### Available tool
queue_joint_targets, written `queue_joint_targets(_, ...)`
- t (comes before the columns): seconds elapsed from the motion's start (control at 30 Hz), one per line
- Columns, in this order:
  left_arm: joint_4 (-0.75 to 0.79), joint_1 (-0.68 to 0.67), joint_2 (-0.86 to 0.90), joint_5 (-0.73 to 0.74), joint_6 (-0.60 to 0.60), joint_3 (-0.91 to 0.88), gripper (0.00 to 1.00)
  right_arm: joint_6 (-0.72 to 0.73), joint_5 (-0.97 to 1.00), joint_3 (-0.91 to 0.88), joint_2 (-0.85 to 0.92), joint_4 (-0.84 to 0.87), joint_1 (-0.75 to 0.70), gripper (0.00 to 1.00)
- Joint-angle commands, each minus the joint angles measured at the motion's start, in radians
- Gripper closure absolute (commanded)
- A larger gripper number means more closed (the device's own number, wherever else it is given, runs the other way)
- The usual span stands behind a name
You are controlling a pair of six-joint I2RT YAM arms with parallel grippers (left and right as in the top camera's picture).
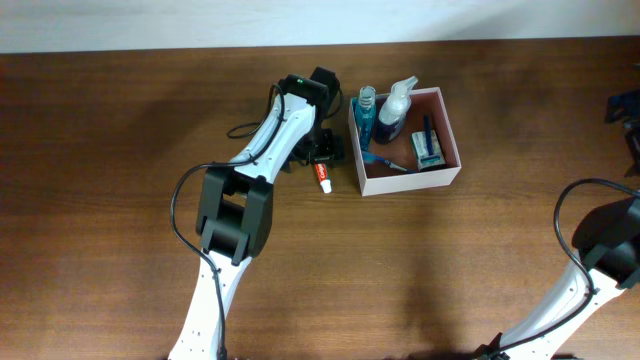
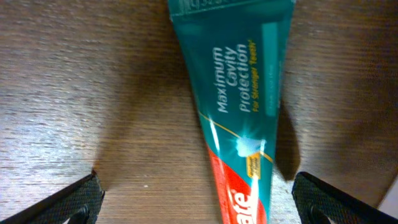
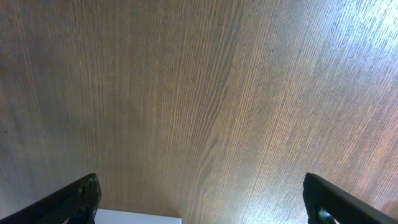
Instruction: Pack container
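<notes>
The container (image 1: 448, 125), a square white-walled box with a reddish-brown inside, stands at the back centre of the table. It holds a blue bottle (image 1: 367, 115), a dark pump bottle (image 1: 396, 115), a green-and-white packet (image 1: 429, 150) and a blue toothbrush (image 1: 381, 160). A teal and red toothpaste tube (image 1: 324, 178) lies on the table just left of the container. My left gripper (image 1: 322, 152) is open right above the tube (image 2: 242, 106), with a finger on either side (image 2: 199, 205). My right gripper (image 3: 202, 199) is open and empty over bare wood, at the right edge of the overhead view (image 1: 630, 125).
The wooden table (image 1: 120, 150) ends at a pale wall along the back. A white edge (image 3: 134, 218) shows at the bottom of the right wrist view. The left arm's black cable (image 1: 185, 200) loops beside its forearm.
</notes>
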Motion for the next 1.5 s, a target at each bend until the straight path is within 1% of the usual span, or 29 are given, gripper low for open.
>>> queue_joint_targets(0.0, 0.008, 0.003, 0.019, 0.014, 0.000, -0.005, 0.01, 0.005, 0.013, 0.000, -0.004, -0.002, -0.001, 0.01)
queue_joint_targets(0.13, 0.006, 0.003, 0.019, 0.014, 0.000, -0.005, 0.01, 0.005, 0.013, 0.000, -0.004, -0.002, -0.001, 0.01)
queue_joint_targets(0.17, 0.006, 0.003, 0.019, 0.013, 0.000, -0.005, 0.02, 0.005, 0.013, 0.000, -0.004, -0.002, -0.001, 0.01)
queue_joint_targets(0.2, 0.005, 0.003, 0.019, 0.011, -0.001, -0.005, 0.11, 0.005, 0.013, 0.000, -0.004, -0.002, -0.001, 0.01)
queue_joint_targets(0.27, 0.002, 0.003, 0.019, 0.006, 0.000, -0.005, 0.33, 0.005, 0.013, 0.000, -0.004, -0.002, -0.001, 0.01)
queue_joint_targets(0.43, -0.003, 0.003, 0.019, 0.006, 0.000, -0.005, 0.70, 0.005, 0.013, 0.000, -0.004, -0.002, -0.001, 0.01)
queue_joint_targets(0.47, -0.002, 0.003, 0.019, 0.006, 0.000, -0.005, 0.75, 0.005, 0.013, 0.000, -0.004, -0.002, -0.001, 0.01)
queue_joint_targets(0.57, -0.006, 0.003, 0.018, -0.016, 0.009, -0.004, 0.76, 0.005, 0.013, 0.000, -0.004, -0.002, -0.001, 0.01)
queue_joint_targets(0.63, -0.013, 0.004, 0.018, -0.032, 0.051, 0.007, 0.75, 0.005, 0.013, 0.000, -0.004, -0.002, -0.001, 0.01)
queue_joint_targets(0.73, -0.047, 0.011, 0.018, -0.032, 0.095, 0.052, 0.75, 0.005, 0.013, 0.000, -0.004, -0.002, -0.001, 0.01)
queue_joint_targets(0.83, -0.093, 0.022, 0.018, -0.055, 0.098, 0.123, 0.76, 0.005, 0.012, 0.000, -0.004, -0.002, -0.001, 0.01)
queue_joint_targets(0.9, -0.123, 0.028, 0.018, -0.076, 0.108, 0.181, 0.76, 0.005, 0.013, 0.000, -0.004, -0.002, -0.001, 0.01)
queue_joint_targets(0.93, -0.156, 0.035, 0.018, -0.088, 0.136, 0.265, 0.74, 0.005, 0.013, 0.000, -0.004, -0.002, -0.001, 0.01)
queue_joint_targets(1.0, -0.185, 0.040, 0.018, -0.088, 0.163, 0.360, 0.73, 0.005, 0.013, 0.000, -0.004, -0.002, -0.001, 0.01)
queue_joint_targets(1.2, -0.269, 0.033, 0.018, -0.087, 0.173, 0.738, 0.73, 0.005, 0.013, 0.000, -0.004, -0.002, -0.001, 0.01)
queue_joint_targets(1.27, -0.272, 0.017, 0.018, -0.080, 0.204, 0.847, 0.73, 0.005, 0.013, 0.000, -0.004, -0.002, -0.001, 0.01)
queue_joint_targets(1.37, -0.211, -0.023, -0.034, -0.072, 0.250, 0.842, 0.73, 0.005, 0.013, 0.000, -0.004, -0.002, -0.001, 0.01)
queue_joint_targets(1.47, -0.177, -0.073, -0.042, -0.072, 0.282, 0.842, 0.73, 0.005, 0.013, 0.000, -0.004, -0.002, -0.001, 0.01)
